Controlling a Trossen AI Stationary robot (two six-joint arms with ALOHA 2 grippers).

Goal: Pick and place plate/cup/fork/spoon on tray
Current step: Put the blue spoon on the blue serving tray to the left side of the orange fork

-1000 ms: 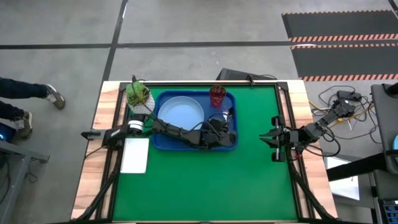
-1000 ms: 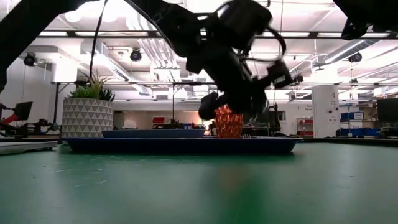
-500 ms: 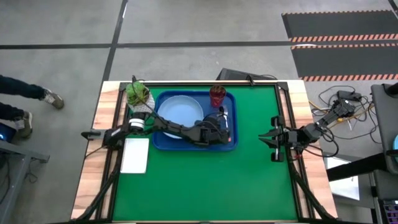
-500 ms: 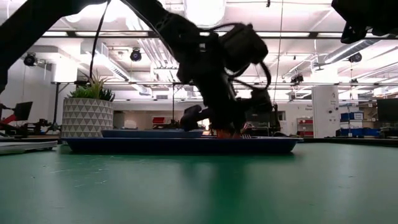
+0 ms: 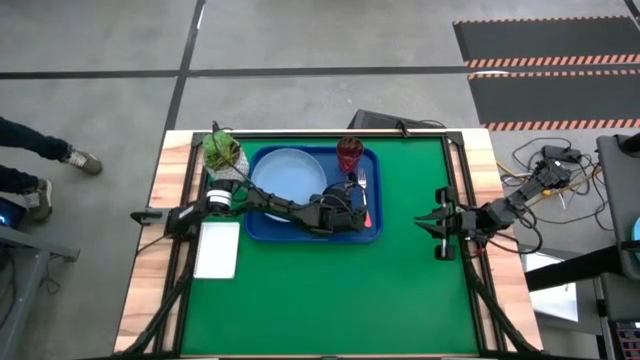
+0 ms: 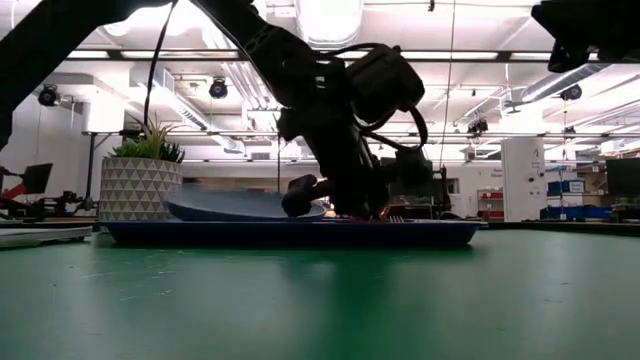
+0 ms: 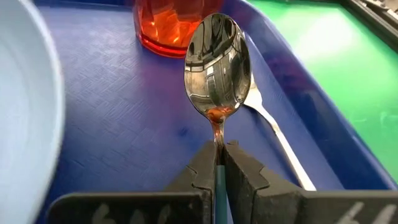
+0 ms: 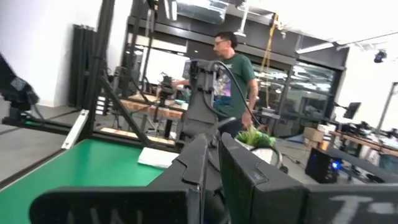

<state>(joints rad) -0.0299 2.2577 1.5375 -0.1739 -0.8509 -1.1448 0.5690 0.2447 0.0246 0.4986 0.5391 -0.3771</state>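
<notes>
Now | left hand (image 7: 219,163) clamps spoon (image 7: 216,68) | beside tray (image 7: 298,93) rim

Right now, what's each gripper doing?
Left gripper: shut on the spoon, over the tray.
Right gripper: shut, empty.

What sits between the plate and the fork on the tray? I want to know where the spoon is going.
In the high view, the left gripper, shut on the spoon, fills the gap between the plate and the fork on the tray.
</notes>
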